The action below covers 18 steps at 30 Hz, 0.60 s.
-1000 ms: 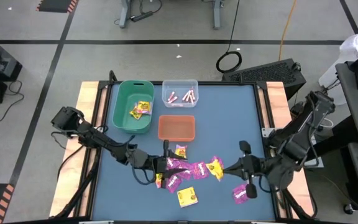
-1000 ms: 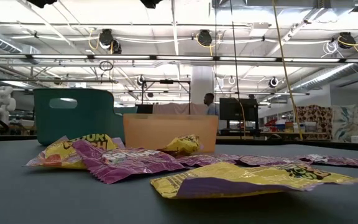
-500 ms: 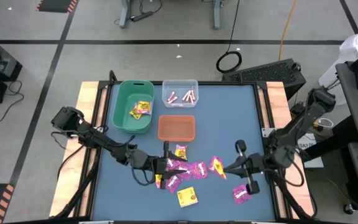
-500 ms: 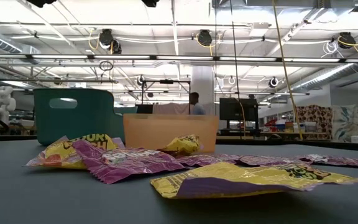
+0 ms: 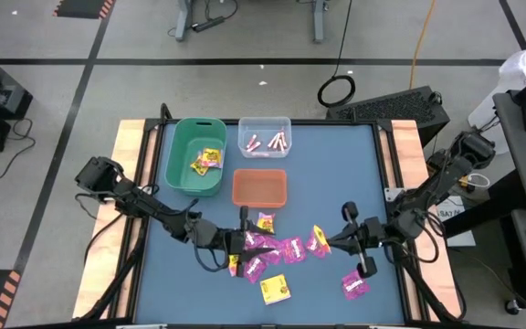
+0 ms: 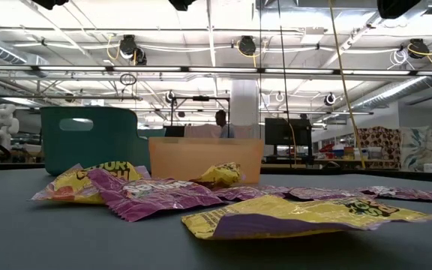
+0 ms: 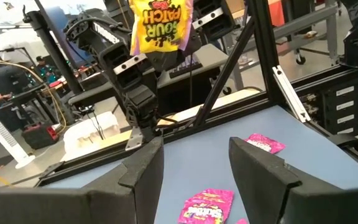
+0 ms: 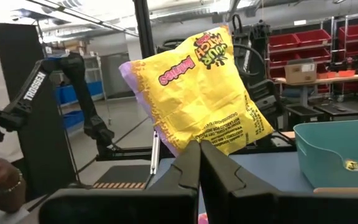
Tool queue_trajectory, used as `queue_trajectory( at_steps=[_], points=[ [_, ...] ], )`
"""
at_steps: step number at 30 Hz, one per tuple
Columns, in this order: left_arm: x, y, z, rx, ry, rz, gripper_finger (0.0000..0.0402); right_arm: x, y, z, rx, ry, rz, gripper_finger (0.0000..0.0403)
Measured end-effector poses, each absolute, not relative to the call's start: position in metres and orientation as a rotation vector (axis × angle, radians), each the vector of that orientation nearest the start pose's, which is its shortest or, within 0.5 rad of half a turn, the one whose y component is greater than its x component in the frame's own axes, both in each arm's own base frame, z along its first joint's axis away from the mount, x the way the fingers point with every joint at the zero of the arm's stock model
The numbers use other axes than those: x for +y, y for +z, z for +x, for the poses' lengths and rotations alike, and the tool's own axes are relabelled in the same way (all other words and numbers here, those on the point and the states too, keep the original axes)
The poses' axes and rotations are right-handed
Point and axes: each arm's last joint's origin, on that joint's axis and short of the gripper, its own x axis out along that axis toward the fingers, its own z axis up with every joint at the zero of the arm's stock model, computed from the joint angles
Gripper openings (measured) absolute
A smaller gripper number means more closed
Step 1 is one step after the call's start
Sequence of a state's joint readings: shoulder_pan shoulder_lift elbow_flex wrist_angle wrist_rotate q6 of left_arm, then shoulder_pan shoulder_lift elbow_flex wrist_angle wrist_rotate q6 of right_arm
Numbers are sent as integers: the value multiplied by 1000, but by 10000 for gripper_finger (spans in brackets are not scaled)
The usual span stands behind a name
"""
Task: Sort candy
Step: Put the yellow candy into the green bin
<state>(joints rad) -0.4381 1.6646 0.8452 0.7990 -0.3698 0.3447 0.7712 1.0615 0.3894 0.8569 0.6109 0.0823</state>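
The right claw [image 5: 325, 243] is pinched tight on the lower edge of a yellow packet [image 5: 318, 241], lifted above the table [image 5: 336, 183] beside the loose candy pile [image 5: 268, 251]. The left claw [image 5: 245, 241] hovers high above that pile, fingers apart with nothing between them.

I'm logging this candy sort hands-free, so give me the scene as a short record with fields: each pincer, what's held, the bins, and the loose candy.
right pincer: shut on yellow packet, lifted above the table
left pincer: open, high over the loose candy, holding nothing
green bin: yellow packets inside
clear bin: pale pink sticks inside
orange bin: looks empty
loose candy: magenta and yellow packets on the blue table, in front of the orange bin
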Motion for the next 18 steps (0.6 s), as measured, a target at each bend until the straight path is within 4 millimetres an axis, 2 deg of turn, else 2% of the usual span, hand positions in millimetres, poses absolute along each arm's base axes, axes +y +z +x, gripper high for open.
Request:
queue_trajectory(
  at_steps=[10, 18],
  points=[
    [-138, 225, 322, 17, -63, 330, 187, 136, 239, 163, -92, 175, 88, 0],
    [-137, 226, 323, 18, -58, 306, 187, 136, 232, 163, -45, 161, -202, 0]
  ],
)
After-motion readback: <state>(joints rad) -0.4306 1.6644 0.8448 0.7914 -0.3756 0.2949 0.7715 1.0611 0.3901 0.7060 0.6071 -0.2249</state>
